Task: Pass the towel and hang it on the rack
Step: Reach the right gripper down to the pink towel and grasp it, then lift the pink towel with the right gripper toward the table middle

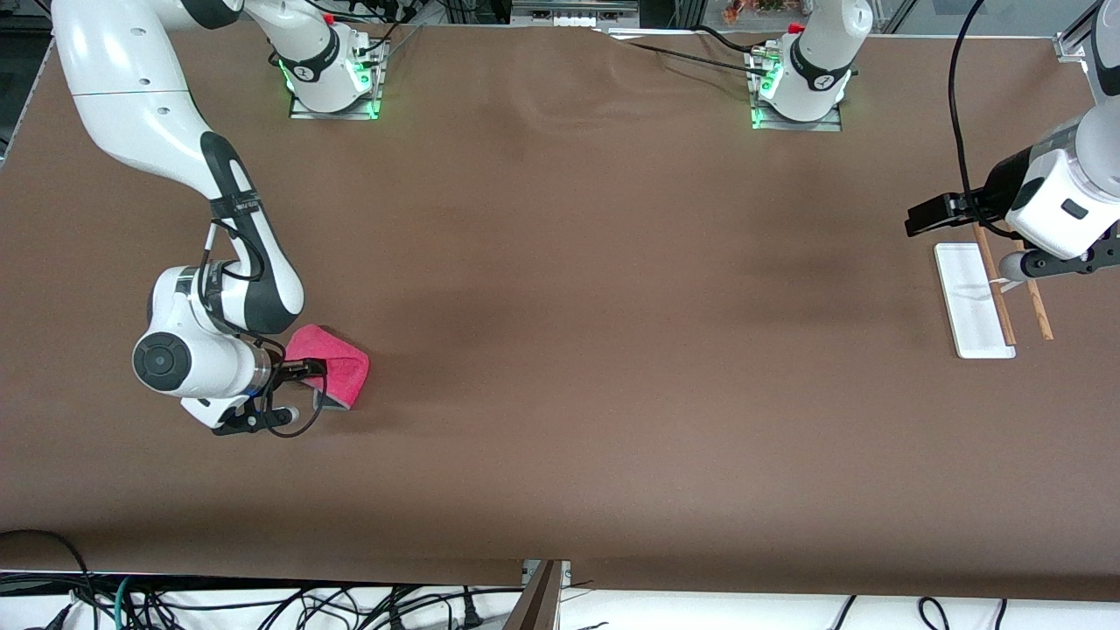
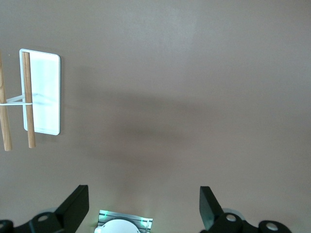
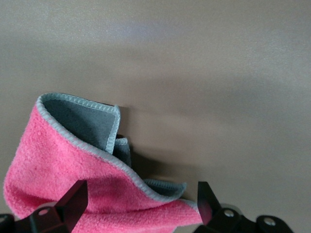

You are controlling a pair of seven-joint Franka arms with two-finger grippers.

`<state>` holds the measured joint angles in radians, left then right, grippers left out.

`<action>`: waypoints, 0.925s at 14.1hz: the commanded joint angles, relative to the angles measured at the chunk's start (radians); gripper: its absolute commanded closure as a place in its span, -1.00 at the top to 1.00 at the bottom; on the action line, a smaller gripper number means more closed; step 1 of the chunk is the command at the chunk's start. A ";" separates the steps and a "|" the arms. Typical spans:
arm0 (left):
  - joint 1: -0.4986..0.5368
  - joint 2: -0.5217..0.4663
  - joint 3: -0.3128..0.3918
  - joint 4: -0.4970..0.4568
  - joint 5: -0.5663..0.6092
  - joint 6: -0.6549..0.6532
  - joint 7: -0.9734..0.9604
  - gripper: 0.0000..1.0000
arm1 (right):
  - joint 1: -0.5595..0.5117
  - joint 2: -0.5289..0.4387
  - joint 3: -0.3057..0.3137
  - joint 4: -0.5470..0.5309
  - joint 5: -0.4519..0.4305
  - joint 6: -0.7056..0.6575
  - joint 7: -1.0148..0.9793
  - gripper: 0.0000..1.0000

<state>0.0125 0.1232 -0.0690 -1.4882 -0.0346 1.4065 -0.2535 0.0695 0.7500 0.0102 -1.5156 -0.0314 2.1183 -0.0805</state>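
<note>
The towel [image 1: 337,359] is a pink-red fuzzy cloth with a grey trimmed edge, lying crumpled on the brown table near the right arm's end. My right gripper [image 1: 302,374] is low at the towel. In the right wrist view its jaws [image 3: 141,206] are open and straddle a pink fold of the towel [image 3: 73,165], whose dark grey reverse shows. The rack [image 1: 971,302], a white base with two thin brown rods, stands at the left arm's end. My left gripper [image 1: 929,214] hangs open and empty over the table beside the rack [image 2: 46,97].
The brown table [image 1: 595,306] is bare between the towel and the rack. The two arm bases [image 1: 332,79] stand along the edge farthest from the front camera. Cables hang below the table's near edge [image 1: 262,604].
</note>
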 commanded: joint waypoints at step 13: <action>0.003 0.006 0.003 0.016 0.022 0.085 -0.012 1.00 | -0.013 -0.020 0.005 -0.012 0.005 -0.006 -0.044 -1.00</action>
<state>0.0157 0.1243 -0.0652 -1.4848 -0.0346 1.4881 -0.2627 0.0642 0.7499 0.0092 -1.5168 -0.0313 2.1170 -0.1006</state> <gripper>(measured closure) 0.000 0.978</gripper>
